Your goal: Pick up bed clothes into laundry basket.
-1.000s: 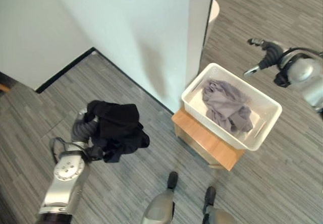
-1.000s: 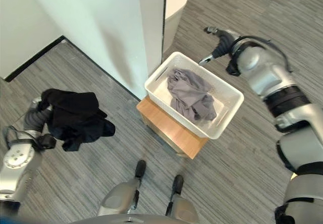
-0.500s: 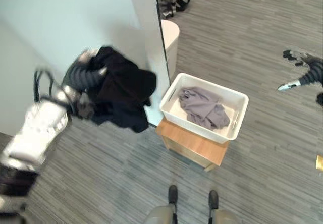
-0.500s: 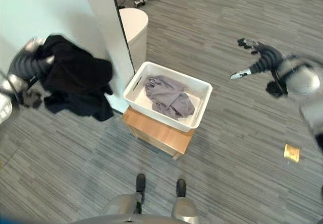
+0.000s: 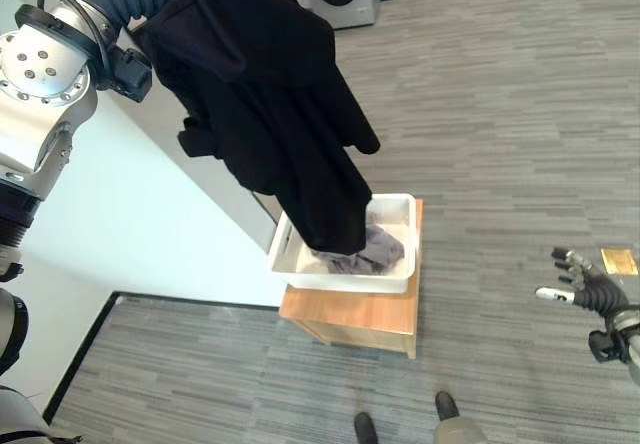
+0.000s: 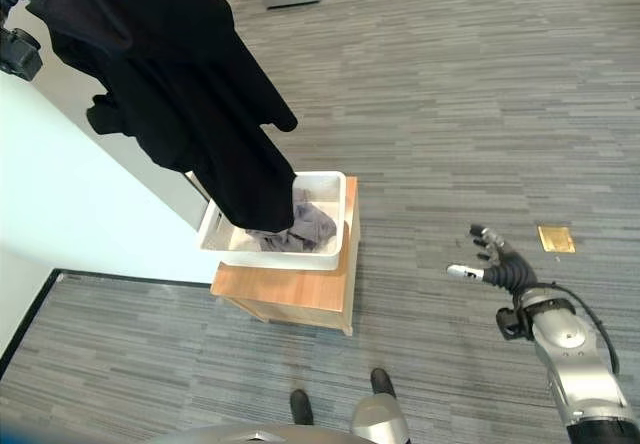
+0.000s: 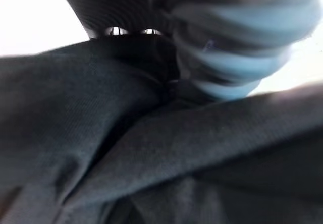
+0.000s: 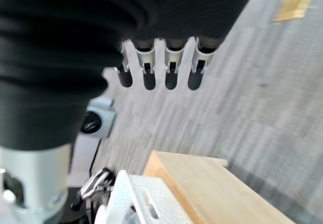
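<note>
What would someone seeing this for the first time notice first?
A big black garment hangs high from the left hand, its lower end dangling down over the white laundry basket. The basket sits on a low wooden stand beside a white wall and already holds a grey cloth. The right hand hovers open over the floor.

The room was evenly and brightly lit, with no hard shadows on the floor (image 6: pixel 450 114). The black garment (image 5: pixel 270 114) read as a nearly flat dark mass with few visible folds. At the left wrist the cloth (image 7: pixel 151 158) was soft and out of focus, with blown-out white behind. Past the right hand (image 8: pixel 161 67), the background was blurred.
</note>
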Tool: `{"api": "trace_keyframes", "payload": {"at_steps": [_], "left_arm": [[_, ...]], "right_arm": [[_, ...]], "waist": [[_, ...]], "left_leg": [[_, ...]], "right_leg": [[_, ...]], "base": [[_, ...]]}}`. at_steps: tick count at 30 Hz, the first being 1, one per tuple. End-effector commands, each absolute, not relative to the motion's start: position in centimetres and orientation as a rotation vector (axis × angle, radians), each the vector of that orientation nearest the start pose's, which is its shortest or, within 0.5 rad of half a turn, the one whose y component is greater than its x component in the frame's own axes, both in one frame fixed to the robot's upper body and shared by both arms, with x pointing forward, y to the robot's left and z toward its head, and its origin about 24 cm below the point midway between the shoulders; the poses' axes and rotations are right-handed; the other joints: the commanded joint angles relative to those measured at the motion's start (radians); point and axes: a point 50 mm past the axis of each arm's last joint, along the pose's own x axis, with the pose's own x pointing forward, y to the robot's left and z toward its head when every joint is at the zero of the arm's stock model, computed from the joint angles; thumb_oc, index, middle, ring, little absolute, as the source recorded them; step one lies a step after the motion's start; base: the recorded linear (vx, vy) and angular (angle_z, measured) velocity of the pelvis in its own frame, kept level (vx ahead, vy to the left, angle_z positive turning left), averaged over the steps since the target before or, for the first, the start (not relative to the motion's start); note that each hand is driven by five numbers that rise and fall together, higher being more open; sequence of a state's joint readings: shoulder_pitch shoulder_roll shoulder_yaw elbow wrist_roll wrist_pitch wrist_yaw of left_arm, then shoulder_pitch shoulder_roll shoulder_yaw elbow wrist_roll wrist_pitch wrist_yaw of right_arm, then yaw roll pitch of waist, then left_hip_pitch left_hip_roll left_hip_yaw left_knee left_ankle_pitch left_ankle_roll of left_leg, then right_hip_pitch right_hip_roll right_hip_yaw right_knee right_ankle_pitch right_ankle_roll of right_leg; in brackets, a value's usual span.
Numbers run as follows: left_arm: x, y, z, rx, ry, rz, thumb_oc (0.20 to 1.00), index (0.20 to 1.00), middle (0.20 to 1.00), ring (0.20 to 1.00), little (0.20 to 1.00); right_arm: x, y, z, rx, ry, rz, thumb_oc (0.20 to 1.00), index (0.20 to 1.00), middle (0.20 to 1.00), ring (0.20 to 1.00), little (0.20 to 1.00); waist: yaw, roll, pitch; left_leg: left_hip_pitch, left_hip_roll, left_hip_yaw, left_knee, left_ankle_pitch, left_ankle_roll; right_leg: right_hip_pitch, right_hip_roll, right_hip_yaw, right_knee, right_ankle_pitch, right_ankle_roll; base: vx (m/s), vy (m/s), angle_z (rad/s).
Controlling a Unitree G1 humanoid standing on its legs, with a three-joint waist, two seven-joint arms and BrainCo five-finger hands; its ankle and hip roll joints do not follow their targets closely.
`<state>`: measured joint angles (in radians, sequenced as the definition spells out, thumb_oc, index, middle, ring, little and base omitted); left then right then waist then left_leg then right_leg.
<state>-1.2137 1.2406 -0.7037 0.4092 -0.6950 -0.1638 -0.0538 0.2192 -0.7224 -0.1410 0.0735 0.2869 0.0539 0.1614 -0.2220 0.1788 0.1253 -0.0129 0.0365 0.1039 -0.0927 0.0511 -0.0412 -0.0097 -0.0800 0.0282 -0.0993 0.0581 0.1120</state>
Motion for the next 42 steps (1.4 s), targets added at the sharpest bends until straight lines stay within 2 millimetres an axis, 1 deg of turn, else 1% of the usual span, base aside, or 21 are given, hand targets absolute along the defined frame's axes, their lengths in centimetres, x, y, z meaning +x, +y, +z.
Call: {"api": "trace_keyframes", "payload": {"at_steps": [1, 4, 5, 7, 9, 10, 11, 16, 17, 18, 19, 21, 24, 25, 29, 32, 33, 34, 35, 40, 42], "left_arm": [[31.8, 27.8, 39.8, 0.706, -0.667, 0.051, 0.200, 0.200, 0.200, 0.200, 0.200], [32.3, 27.2, 39.5, 0.744, -0.640, 0.026, 0.200, 0.200, 0.200, 0.200, 0.200], [32.8, 26.1, 38.6, 0.792, -0.614, -0.030, 0.200, 0.200, 0.200, 0.200, 0.200], [32.9, 25.8, 38.5, 0.808, -0.613, -0.044, 0.200, 0.200, 0.200, 0.200, 0.200], [33.4, 25.1, 37.7, 0.841, -0.586, -0.080, 0.200, 0.200, 0.200, 0.200, 0.200], [33.9, 24.3, 36.7, 0.873, -0.556, -0.119, 0.200, 0.200, 0.200, 0.200, 0.200], [33.9, 24.3, 36.7, 0.874, -0.556, -0.119, 0.200, 0.200, 0.200, 0.200, 0.200], [35.3, 23.0, 33.7, 0.914, -0.485, -0.184, 0.200, 0.200, 0.200, 0.200, 0.200], [35.3, 23.0, 33.7, 0.914, -0.485, -0.183, 0.200, 0.200, 0.200, 0.200, 0.200], [35.8, 22.5, 33.1, 0.917, -0.473, -0.191, 0.200, 0.200, 0.200, 0.200, 0.200], [35.8, 22.5, 33.1, 0.918, -0.473, -0.191, 0.200, 0.200, 0.200, 0.200, 0.200], [36.6, 22.4, 32.0, 0.921, -0.445, -0.176, 0.200, 0.200, 0.200, 0.200, 0.200], [36.8, 22.5, 31.4, 0.915, -0.433, -0.165, 0.200, 0.200, 0.200, 0.200, 0.200], [37.1, 22.4, 30.9, 0.898, -0.429, -0.149, 0.200, 0.200, 0.200, 0.200, 0.200], [37.8, 23.2, 29.0, 0.903, -0.359, -0.125, 0.200, 0.200, 0.200, 0.200, 0.200], [38.1, 23.0, 27.8, 0.902, -0.337, -0.120, 0.200, 0.200, 0.200, 0.200, 0.200], [38.2, 23.0, 27.6, 0.895, -0.336, -0.125, 0.388, 0.388, 0.388, 0.388, 0.388], [38.3, 22.6, 27.1, 0.874, -0.335, -0.129, 1.000, 1.000, 1.000, 1.000, 1.000], [38.4, 22.6, 26.5, 0.860, -0.319, -0.139, 1.000, 1.000, 1.000, 1.000, 1.000], [38.3, 22.9, 26.3, 0.894, -0.301, -0.148, 1.000, 1.000, 1.000, 1.000, 1.000], [38.2, 23.0, 26.2, 1.009, -0.239, -0.206, 1.000, 1.000, 1.000, 1.000, 1.000]], "right_arm": [[21.4, -31.4, 7.6, -0.414, 0.148, -0.016, 1.000, 1.000, 1.000, 1.000, 1.000], [20.8, -31.6, 6.8, -0.406, 0.175, -0.040, 1.000, 1.000, 1.000, 1.000, 1.000], [20.3, -31.8, 6.4, -0.391, 0.182, -0.068, 1.000, 1.000, 1.000, 1.000, 1.000], [20.2, -31.7, 6.3, -0.386, 0.181, -0.071, 1.000, 1.000, 1.000, 1.000, 1.000], [20.4, -31.5, 6.2, -0.393, 0.179, -0.063, 1.000, 1.000, 1.000, 1.000, 1.000], [20.6, -31.1, 6.1, -0.393, 0.175, -0.051, 1.000, 1.000, 1.000, 1.000, 1.000], [20.6, -31.1, 6.1, -0.393, 0.175, -0.051, 1.000, 1.000, 1.000, 1.000, 1.000], [21.5, -29.6, 6.2, -0.381, 0.137, -0.010, 1.000, 1.000, 1.000, 1.000, 1.000], [21.5, -29.6, 6.2, -0.381, 0.136, -0.010, 1.000, 1.000, 1.000, 1.000, 1.000], [21.5, -29.0, 6.1, -0.362, 0.128, 0.009, 1.000, 1.000, 1.000, 1.000, 1.000], [21.5, -29.0, 6.1, -0.362, 0.128, 0.009, 1.000, 1.000, 1.000, 1.000, 1.000], [21.0, -28.4, 5.9, -0.365, 0.135, 0.039, 1.000, 1.000, 1.000, 1.000, 1.000], [20.7, -28.3, 5.7, -0.373, 0.140, 0.045, 1.000, 1.000, 1.000, 1.000, 1.000], [20.6, -28.0, 5.6, -0.376, 0.145, 0.053, 1.000, 1.000, 1.000, 1.000, 1.000], [20.1, -28.1, 5.0, -0.374, 0.170, 0.051, 1.000, 1.000, 1.000, 1.000, 1.000], [20.0, -28.2, 5.1, -0.385, 0.168, 0.041, 1.000, 1.000, 1.000, 1.000, 1.000], [20.0, -28.3, 5.1, -0.387, 0.169, 0.039, 1.000, 1.000, 1.000, 1.000, 1.000], [20.0, -28.2, 5.1, -0.389, 0.166, 0.041, 1.000, 1.000, 1.000, 1.000, 1.000], [20.2, -28.2, 5.2, -0.394, 0.163, 0.043, 1.000, 1.000, 1.000, 1.000, 1.000], [20.2, -28.0, 5.3, -0.392, 0.162, 0.060, 1.000, 1.000, 1.000, 1.000, 1.000], [20.2, -28.4, 5.3, -0.411, 0.183, 0.061, 1.000, 1.000, 1.000, 1.000, 1.000]], "waist": [[0.041, -0.084, -0.015], [0.030, -0.081, -0.012], [0.023, -0.079, -0.005], [0.022, -0.079, -0.003], [0.020, -0.077, 0.005], [0.017, -0.076, 0.016], [0.017, -0.077, 0.016], [0.007, -0.088, 0.064], [0.007, -0.088, 0.062], [-0.001, -0.097, 0.086], [0.000, -0.096, 0.083], [-0.019, -0.121, 0.123], [-0.023, -0.130, 0.130], [-0.031, -0.145, 0.147], [-0.038, -0.169, 0.162], [-0.043, -0.185, 0.174], [-0.041, -0.188, 0.175], [-0.040, -0.191, 0.178], [-0.040, -0.192, 0.181], [-0.034, -0.191, 0.184], [-0.029, -0.178, 0.184]], "left_leg": [[0.052, 0.002, 0.000, 0.005, -0.045, -0.038], [0.050, -0.001, -0.001, 0.005, -0.047, -0.037], [0.046, -0.001, -0.003, 0.005, -0.048, -0.037], [0.044, -0.002, -0.004, 0.005, -0.047, -0.037], [0.039, -0.004, -0.006, 0.005, -0.045, -0.037], [0.030, -0.004, -0.007, 0.005, -0.043, -0.037], [0.030, -0.004, -0.007, 0.005, -0.042, -0.037], [-0.016, -0.001, -0.005, 0.005, -0.029, -0.038], [-0.018, -0.001, -0.005, 0.005, -0.029, -0.038], [-0.040, 0.003, -0.005, 0.005, -0.021, -0.040], [-0.044, 0.003, -0.004, 0.005, -0.020, -0.040], [-0.099, 0.012, 0.004, 0.005, -0.006, -0.045], [-0.116, 0.016, 0.009, 0.005, -0.003, -0.047], [-0.131, 0.020, 0.019, 0.005, -0.003, -0.047], [-0.150, 0.028, 0.032, 0.005, -0.001, -0.048], [-0.155, 0.032, 0.045, 0.005, -0.003, -0.049], [-0.156, 0.034, 0.047, 0.005, -0.003, -0.049], [-0.160, 0.034, 0.047, 0.005, -0.001, -0.049], [-0.162, 0.034, 0.046, 0.005, -0.001, -0.049], [-0.152, 0.033, 0.046, 0.005, -0.007, -0.049], [-0.138, 0.027, 0.039, 0.005, -0.014, -0.048]], "right_leg": [[0.010, -0.051, -0.055, 0.012, -0.034, 0.076], [0.008, -0.050, -0.055, 0.012, -0.036, 0.077], [0.005, -0.051, -0.055, 0.012, -0.036, 0.078], [0.004, -0.052, -0.057, 0.012, -0.036, 0.079], [-0.002, -0.052, -0.057, 0.012, -0.033, 0.079], [-0.012, -0.051, -0.055, 0.012, -0.030, 0.079], [-0.012, -0.051, -0.055, 0.012, -0.030, 0.079], [-0.064, -0.043, -0.042, 0.012, -0.015, 0.077], [-0.066, -0.043, -0.041, 0.012, -0.014, 0.077], [-0.090, -0.037, -0.036, 0.012, -0.006, 0.075], [-0.094, -0.037, -0.036, 0.012, -0.006, 0.075], [-0.158, -0.024, -0.022, 0.012, 0.011, 0.071], [-0.179, -0.020, -0.021, 0.012, 0.015, 0.072], [-0.203, -0.013, -0.009, 0.012, 0.022, 0.070], [-0.229, -0.007, -0.005, 0.012, 0.027, 0.070], [-0.241, -0.006, 0.000, 0.012, 0.033, 0.069], [-0.243, -0.006, 0.002, 0.012, 0.034, 0.069], [-0.245, -0.007, 0.000, 0.012, 0.035, 0.069], [-0.247, -0.007, -0.002, 0.012, 0.035, 0.070], [-0.236, -0.010, -0.007, 0.012, 0.032, 0.070], [-0.218, -0.013, -0.015, 0.012, 0.023, 0.072]], "base": [[0.00, 0.000, 0.00], [0.01, -0.002, 0.01], [0.02, -0.002, 0.05], [0.01, -0.001, 0.07], [0.00, -0.002, 0.02], [0.00, 0.000, 0.00], [-0.03, -0.003, 0.03], [-0.05, -0.011, -0.01], [-0.10, -0.027, -0.05], [-0.06, -0.016, -0.08], [-0.14, -0.024, -0.11], [-0.11, -0.024, -0.12], [-0.03, 0.003, -0.16], [-0.03, 0.009, -0.09], [-0.03, -0.004, -0.18], [-0.01, 0.007, -0.04], [-0.02, -0.011, -0.06], [-0.02, -0.009, -0.05], [-0.02, 0.004, -0.03], [0.01, 0.006, -0.03], [0.01, 0.008, -0.02]]}}
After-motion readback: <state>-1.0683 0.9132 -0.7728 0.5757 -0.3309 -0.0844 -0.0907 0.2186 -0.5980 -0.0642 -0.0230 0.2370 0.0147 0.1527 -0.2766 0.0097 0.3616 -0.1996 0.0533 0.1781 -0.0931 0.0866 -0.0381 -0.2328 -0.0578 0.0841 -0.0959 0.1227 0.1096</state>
